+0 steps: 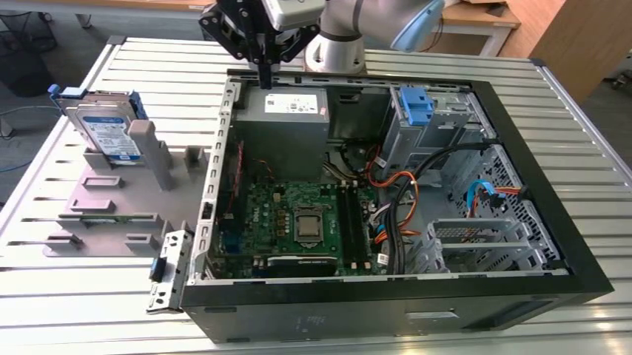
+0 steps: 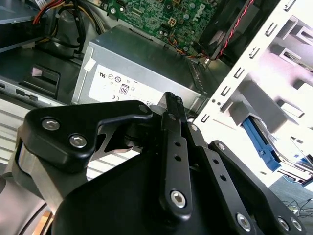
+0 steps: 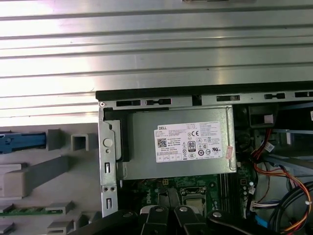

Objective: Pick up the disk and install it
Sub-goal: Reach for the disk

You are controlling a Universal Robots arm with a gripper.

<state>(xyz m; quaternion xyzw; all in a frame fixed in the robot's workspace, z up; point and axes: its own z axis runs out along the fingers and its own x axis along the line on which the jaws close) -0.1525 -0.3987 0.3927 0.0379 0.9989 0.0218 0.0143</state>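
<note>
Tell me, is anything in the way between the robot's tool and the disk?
Yes. The tool hangs over the power supply in the case, and the disk stands in a grey holder outside, at the exterior view's left. The case's side wall stands between them; from above, the path looks open.

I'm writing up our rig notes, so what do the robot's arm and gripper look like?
The arm is a silver-grey tube with a light blue joint cap. The gripper is matte black: angular linkage bars, rounded at the pivots, fastened with silver screws, tapering to slim fingers.
</note>
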